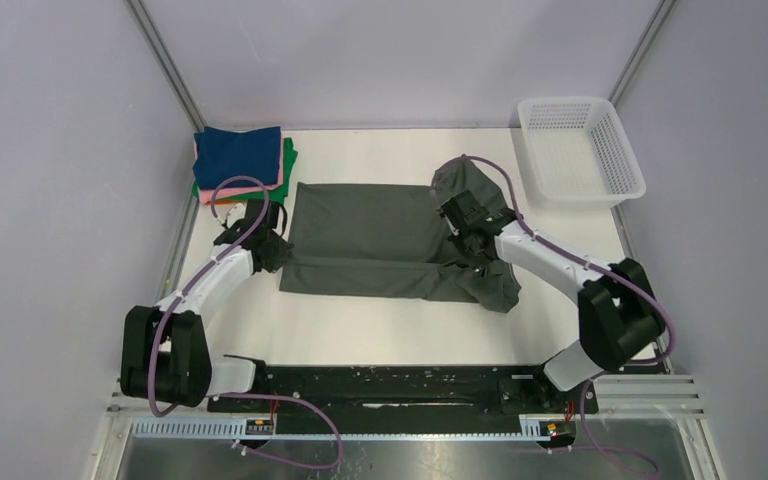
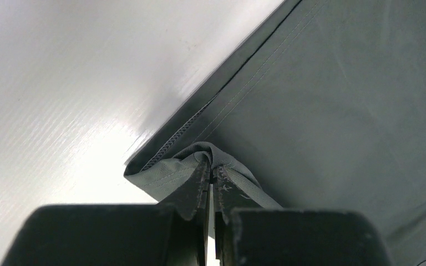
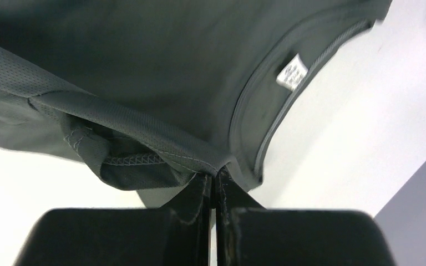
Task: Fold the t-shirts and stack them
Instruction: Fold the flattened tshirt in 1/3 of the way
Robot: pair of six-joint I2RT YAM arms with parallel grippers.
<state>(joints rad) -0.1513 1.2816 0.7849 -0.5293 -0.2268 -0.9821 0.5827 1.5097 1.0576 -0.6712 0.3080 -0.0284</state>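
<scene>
Dark grey-green t-shirt (image 1: 365,240): hem corner clamped in left hand (image 2: 213,170); collar-end fold clamped in right hand (image 3: 213,178).

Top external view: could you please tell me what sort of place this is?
Likely a robot-lab test cell: plain partition walls enclose a white table, where left pincer and right pincer grip a grey-green t-shirt.

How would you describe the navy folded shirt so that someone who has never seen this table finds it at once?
Start at the white table and go to its far left corner, where a pile of folded shirts lies. The navy shirt is the top layer, over a pink shirt and a green shirt; it is the only blue cloth, unlike the grey-green shirt spread mid-table.
</scene>
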